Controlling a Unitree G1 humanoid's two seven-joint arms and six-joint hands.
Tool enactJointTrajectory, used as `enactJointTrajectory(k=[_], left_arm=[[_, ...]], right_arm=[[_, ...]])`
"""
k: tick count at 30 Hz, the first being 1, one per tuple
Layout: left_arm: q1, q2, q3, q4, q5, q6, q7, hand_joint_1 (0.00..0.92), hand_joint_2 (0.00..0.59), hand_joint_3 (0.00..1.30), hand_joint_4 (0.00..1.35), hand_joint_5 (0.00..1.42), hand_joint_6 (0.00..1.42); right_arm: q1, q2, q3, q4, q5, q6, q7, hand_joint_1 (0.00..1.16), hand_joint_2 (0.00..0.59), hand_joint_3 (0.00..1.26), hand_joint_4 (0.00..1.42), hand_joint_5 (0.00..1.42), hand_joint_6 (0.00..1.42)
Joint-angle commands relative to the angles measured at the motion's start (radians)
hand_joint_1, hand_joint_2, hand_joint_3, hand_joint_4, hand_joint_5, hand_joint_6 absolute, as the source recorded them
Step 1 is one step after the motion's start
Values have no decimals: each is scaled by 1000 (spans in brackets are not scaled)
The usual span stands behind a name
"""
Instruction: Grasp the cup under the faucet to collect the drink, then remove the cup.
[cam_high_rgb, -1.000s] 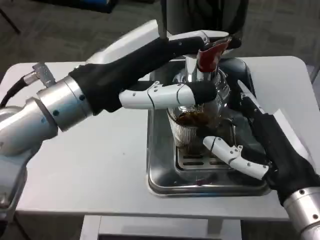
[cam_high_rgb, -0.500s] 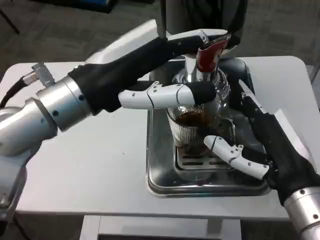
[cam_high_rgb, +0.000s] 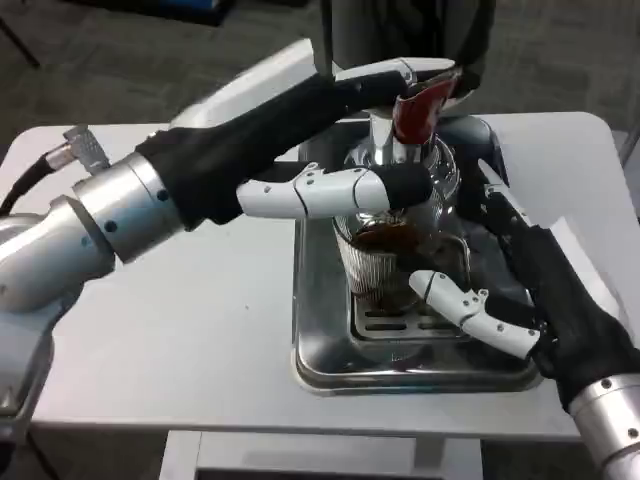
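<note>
At frame centre the cup (cam_high_rgb: 385, 262) sits under the faucet (cam_high_rgb: 418, 112), dark drink inside. Right hand (cam_high_rgb: 500, 290) wraps it; left hand (cam_high_rgb: 340, 150) presses the lever. Removal remains.

No readable text, label, brand, number or sign appeared on any object or surface on the white table.

Sitting at frame centre on the tray (cam_high_rgb: 330, 372), itself lying on the table (cam_high_rgb: 200, 340): the cup (cam_high_rgb: 385, 262), directly below the faucet (cam_high_rgb: 405, 150). Reaching in from the left edge toward the faucet's top, above the cup: the left hand (cam_high_rgb: 330, 140). Wrapping the cup from the lower right: the right hand (cam_high_rgb: 520, 290).
</note>
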Motion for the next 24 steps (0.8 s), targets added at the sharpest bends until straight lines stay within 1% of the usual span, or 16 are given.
enactJointTrajectory(k=[1,5,13,18,24], left_arm=[[0,-38,106,-28,-107,98,45,22,104,185,130,248,237],[-5,-43,123,-36,-124,130,40,22,104,185,136,249,239],[-2,-51,132,-66,-132,149,37,22,104,191,140,250,241],[12,-44,146,-100,-150,169,34,22,105,196,149,261,253],[76,-28,168,-177,-178,195,19,22,105,220,180,287,274]], right_arm=[[17,-3,-3,-17,8,-14,-3,570,272,54,23,121,197],[22,-4,-6,-21,10,-15,-2,570,272,54,23,121,197],[29,-5,-10,-31,13,-13,0,570,272,54,24,122,197],[31,-6,-14,-36,17,-13,2,570,272,54,31,122,197],[31,-6,-16,-39,19,-11,3,570,272,55,33,122,197]])
